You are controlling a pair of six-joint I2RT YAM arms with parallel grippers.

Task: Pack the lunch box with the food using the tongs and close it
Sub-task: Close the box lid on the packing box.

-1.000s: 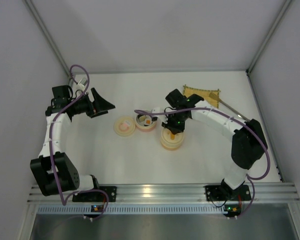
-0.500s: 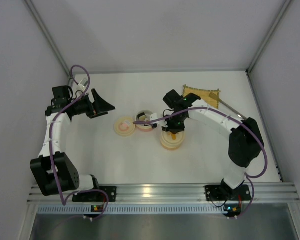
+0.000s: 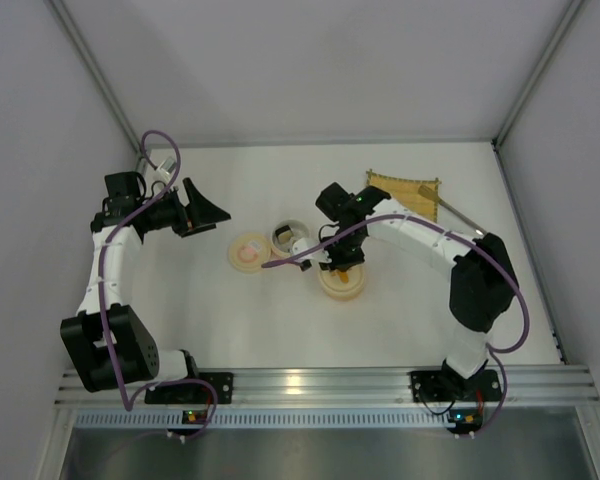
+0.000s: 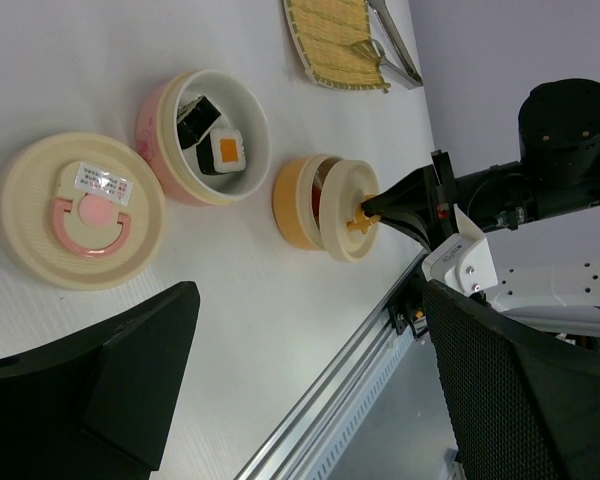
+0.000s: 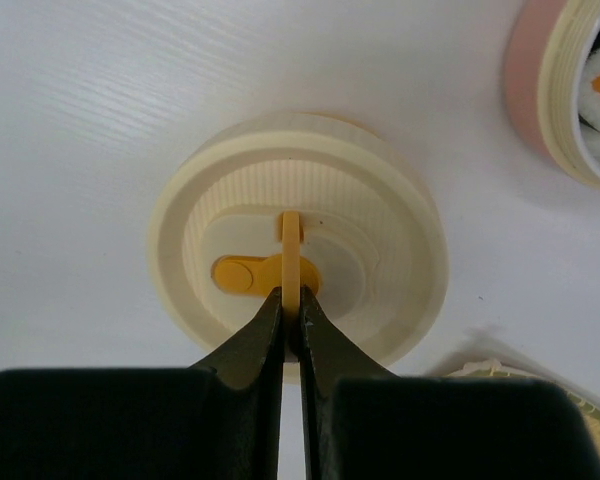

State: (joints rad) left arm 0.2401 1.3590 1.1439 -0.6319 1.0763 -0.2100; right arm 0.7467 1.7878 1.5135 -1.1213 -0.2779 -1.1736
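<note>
Left wrist: tongs (image 4: 395,45) and mat (image 4: 335,35) cut off at top edge; right wrist: pink bowl (image 5: 528,90) clipped by right edge; top view: right arm (image 3: 420,235) covers part of lid (image 3: 342,288); bowl contents too small to tell.

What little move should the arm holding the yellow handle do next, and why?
Probably ease the lid down flat onto the orange bowl. The right end effector is shut on the lid's upright yellow handle, and the left wrist view shows the lid sitting tilted, with the bowl's rim uncovered on one side.
</note>
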